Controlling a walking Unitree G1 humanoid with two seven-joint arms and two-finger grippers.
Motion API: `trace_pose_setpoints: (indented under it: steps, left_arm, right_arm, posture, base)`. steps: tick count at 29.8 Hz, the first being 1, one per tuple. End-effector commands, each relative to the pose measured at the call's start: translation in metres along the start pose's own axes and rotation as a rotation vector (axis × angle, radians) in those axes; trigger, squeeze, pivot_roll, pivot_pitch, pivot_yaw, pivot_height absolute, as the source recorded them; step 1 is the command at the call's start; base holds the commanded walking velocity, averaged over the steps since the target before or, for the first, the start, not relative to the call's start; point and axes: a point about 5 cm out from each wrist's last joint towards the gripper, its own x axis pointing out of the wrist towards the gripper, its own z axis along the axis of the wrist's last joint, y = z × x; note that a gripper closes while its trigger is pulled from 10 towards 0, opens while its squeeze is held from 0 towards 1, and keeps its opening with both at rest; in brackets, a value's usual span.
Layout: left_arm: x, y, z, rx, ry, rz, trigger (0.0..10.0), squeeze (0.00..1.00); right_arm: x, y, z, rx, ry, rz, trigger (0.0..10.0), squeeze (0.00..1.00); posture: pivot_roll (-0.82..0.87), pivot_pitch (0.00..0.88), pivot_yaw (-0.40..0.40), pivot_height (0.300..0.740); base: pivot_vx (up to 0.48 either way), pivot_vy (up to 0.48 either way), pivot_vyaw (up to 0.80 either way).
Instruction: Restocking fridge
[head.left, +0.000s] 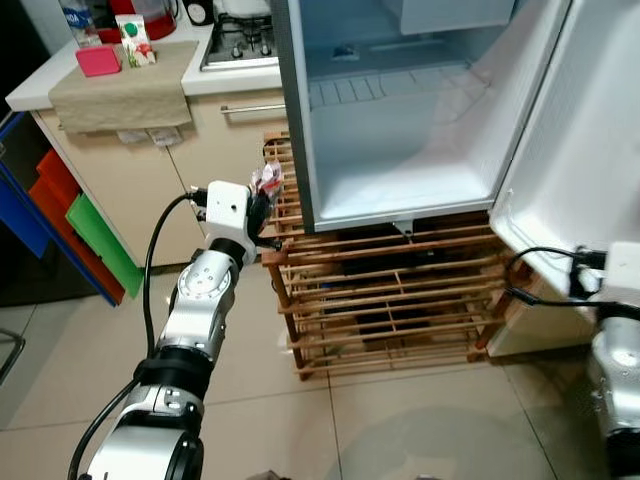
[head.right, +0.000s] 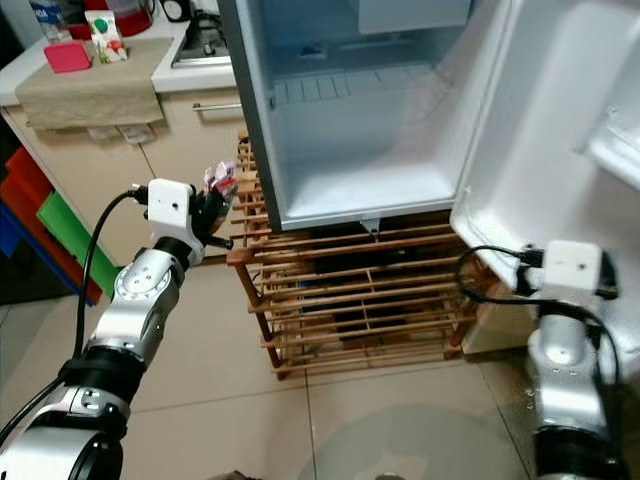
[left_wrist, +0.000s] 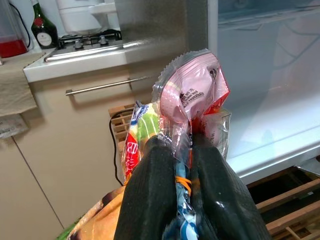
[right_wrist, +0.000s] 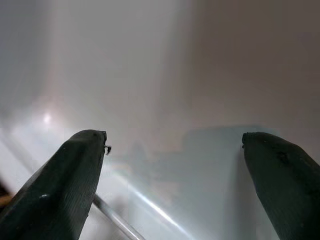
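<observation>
Left gripper (left_wrist: 182, 165): black fingers pinched tight on a small bunch of snack packets (left_wrist: 192, 95), held up in the air just beside the left outer edge of the fridge (head.left: 400, 180).
Snack packets: one clear plastic with pink and red print, crimped top; a green and red packet shows at its side; orange band visible between the fingers.
Right gripper (right_wrist: 172, 165): fingers spread wide apart, holding nothing, facing the white inner face of the fridge door (head.right: 560, 130).
Fridge: one, door swung open to the robot's right; white inside, one shelf (head.left: 380, 90) across the back, bottom floor bare.
Stand: one wooden slatted rack (head.left: 400, 300) directly under the fridge, resting on the floor.
Floor: pale beige tiles (head.left: 80, 350).
Counter: one white worktop (head.left: 30, 95) to the left, with beige cupboards and a metal bar handle (head.left: 250, 108) below.
On counter: one tan cloth (head.left: 125, 85) hanging over the front edge; one pink box (head.left: 98, 61) and one small carton (head.left: 134, 42) on the cloth; one gas hob (head.left: 240, 42).
Bottle: one dark green bottle (left_wrist: 44, 31) beside the hob.
Beside counter: flat red, green and blue panels (head.left: 70, 215), leaning.
</observation>
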Motion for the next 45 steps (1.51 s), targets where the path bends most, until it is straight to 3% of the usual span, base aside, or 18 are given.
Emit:
trace_pose_setpoints:
  steps: [1,2,3,4,9,12,18,26,45]
  left_arm:
    - [0.001,0.005,0.005,0.006,-0.032,0.016,10.0,0.0]
    - [0.001,0.005,0.006,0.008,-0.035,0.019,10.0,0.0]
    - [0.001,0.006,0.007,0.003,-0.046,0.021,10.0,0.0]
    - [0.001,0.006,0.007,0.003,-0.046,0.021,10.0,0.0]
    - [0.001,0.003,0.009,0.002,-0.058,-0.002,10.0,0.0]
    - [0.0,0.001,0.008,-0.003,-0.059,-0.01,10.0,0.0]
    - [0.001,0.001,0.01,0.002,-0.067,-0.021,10.0,0.0]
    - [0.0,0.003,0.012,-0.012,-0.087,-0.015,10.0,0.0]
    - [0.002,0.003,0.016,0.006,-0.109,-0.031,10.0,0.0]
  right_arm:
    - [-0.002,0.014,0.016,0.034,-0.08,0.044,10.0,0.0]
    - [-0.004,0.02,0.02,0.046,-0.097,0.065,10.0,0.0]
    - [-0.012,0.04,0.028,0.088,-0.135,0.136,10.0,0.0]
    - [-0.012,0.04,0.028,0.088,-0.135,0.136,10.0,0.0]
    - [-0.05,0.095,0.039,0.18,-0.174,0.349,10.0,0.0]
    - [-0.063,0.107,0.035,0.198,-0.157,0.401,10.0,0.0]
    - [-0.069,0.109,0.032,0.197,-0.14,0.43,10.0,0.0]
    - [-0.065,0.106,0.031,0.178,-0.131,0.436,10.0,0.0]
    - [-0.067,0.115,0.032,0.182,-0.128,0.479,10.0,0.0]
  posture:
    - [-0.11,0.0,0.095,0.74]
    - [-0.11,0.0,0.095,0.74]
    - [-0.11,0.0,0.093,0.74]
    - [-0.11,0.0,0.093,0.74]
    - [-0.11,0.0,0.09,0.74]
    - [-0.11,0.0,0.091,0.74]
    - [-0.11,0.0,0.094,0.74]
    - [-0.11,0.0,0.087,0.74]
    - [-0.11,0.0,0.09,0.74]
  base:
    - [0.0,0.0,0.0]
    - [0.0,0.0,0.0]
    - [0.0,0.0,0.0]
    - [0.0,0.0,0.0]
    - [0.12,-0.149,0.31]
    - [0.31,-0.363,0.77]
    - [0.322,-0.352,0.76]
    - [0.081,-0.087,0.0]
    - [0.0,0.0,-0.78]
